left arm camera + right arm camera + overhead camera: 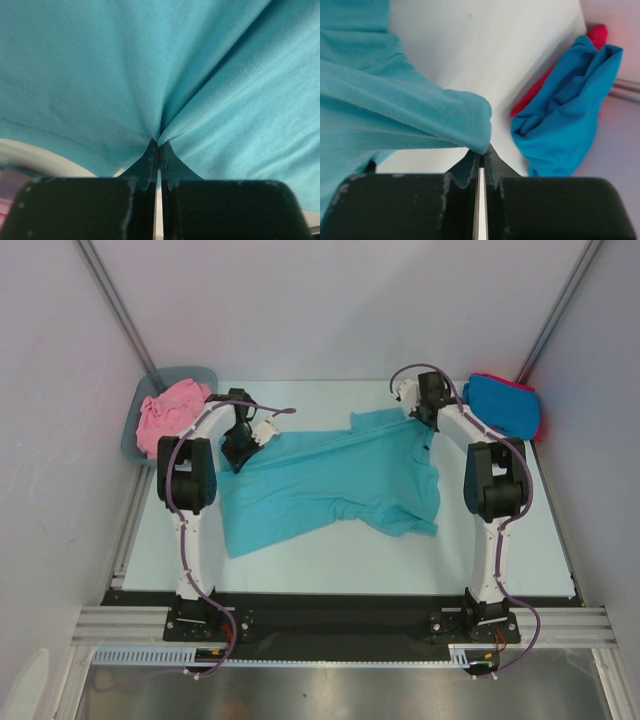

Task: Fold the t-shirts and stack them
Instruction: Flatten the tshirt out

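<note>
Overhead and wrist views of the two-arm station. The teal t-shirt lay spread across the middle of the pale worktop, rumpled and unfolded, its lower edge running along the left and one sleeve bunched at the near right. The left end effector was clenched on this garment at its far-left edge; in the left wrist view the two dark fingers met with only a hairline gap, and the cloth puckered into radiating creases at the pinch. The right end effector was likewise clamped shut on the teal t-shirt, gripping a rounded fold of fabric at the garment's far-right corner, with that fold lifted clear of the worktop in the right wrist view. Between the two holds the far edge of the shirt ran roughly straight across the worktop. The pink t-shirt sat crumpled in the grey-blue tub at the far-left corner, just beside the left arm. At the far-right corner the bright blue t-shirt lay in a loose heap on top of the red t-shirt, of which only the edges showed. Both heaps were well apart from the teal garment.
</note>
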`<move>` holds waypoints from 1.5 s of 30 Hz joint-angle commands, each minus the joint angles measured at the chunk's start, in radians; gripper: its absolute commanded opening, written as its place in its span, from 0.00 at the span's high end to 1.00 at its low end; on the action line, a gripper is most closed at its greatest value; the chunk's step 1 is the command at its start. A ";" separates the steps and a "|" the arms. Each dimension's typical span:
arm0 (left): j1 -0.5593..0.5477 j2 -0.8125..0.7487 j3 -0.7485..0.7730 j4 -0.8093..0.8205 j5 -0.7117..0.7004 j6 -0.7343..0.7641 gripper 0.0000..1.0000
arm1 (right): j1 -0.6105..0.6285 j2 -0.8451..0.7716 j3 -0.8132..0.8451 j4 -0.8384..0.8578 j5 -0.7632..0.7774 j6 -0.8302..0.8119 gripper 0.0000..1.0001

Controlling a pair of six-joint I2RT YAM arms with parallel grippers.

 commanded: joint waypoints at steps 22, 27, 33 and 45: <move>0.001 0.005 -0.050 0.052 0.055 0.011 1.00 | 0.039 0.154 -0.229 1.219 0.458 -0.602 0.83; -0.002 -0.002 -0.059 0.055 0.047 0.011 0.91 | 0.028 0.082 -0.067 0.549 0.397 -0.200 0.19; 0.000 -0.015 -0.076 0.064 0.049 0.008 0.89 | -0.042 0.040 0.230 -0.294 -0.052 0.303 0.14; -0.014 -0.034 -0.080 0.063 0.055 0.011 0.51 | -0.213 -0.010 0.121 -0.625 -0.683 0.432 0.24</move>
